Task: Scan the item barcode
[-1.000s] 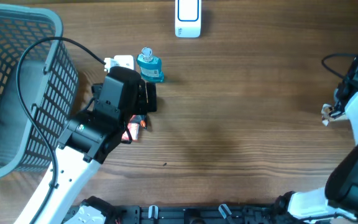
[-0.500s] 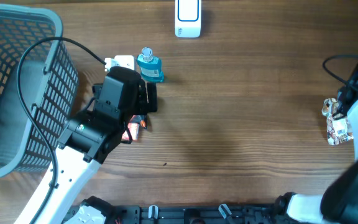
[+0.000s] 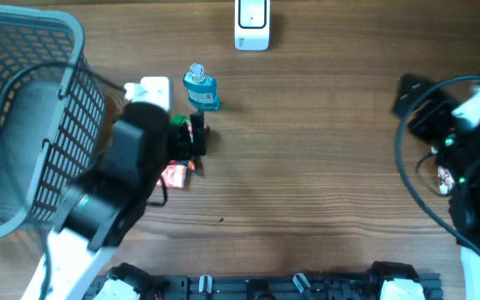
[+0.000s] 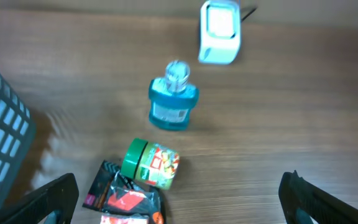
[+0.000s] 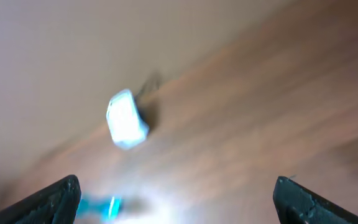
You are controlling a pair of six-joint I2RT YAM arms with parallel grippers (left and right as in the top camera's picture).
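A white scanner [image 3: 252, 24] stands at the far edge of the table; it also shows as the scanner [image 4: 219, 31] and, blurred, as the scanner [image 5: 126, 118]. My left gripper [image 3: 197, 137] hangs open over a group of items: a blue bottle [image 4: 173, 102], a green-lidded jar [image 4: 151, 163] and a black and red packet [image 4: 126, 199]. Nothing sits between its fingers [image 4: 55, 199]. My right gripper [image 3: 408, 93] is open and empty at the right, pointing toward the scanner. A small pale packet [image 3: 446, 177] lies under the right arm, mostly hidden.
A grey mesh basket [image 3: 23, 50] fills the left side, close to my left arm. A white part of my left arm shows beside the blue bottle [image 3: 199, 87]. Bare wood spans the middle between the two arms. Cables trail from both arms.
My right gripper has opened and let go of the small pale packet, which now lies on the table at the right. The right arm has swung left. My left arm has shifted back and left.
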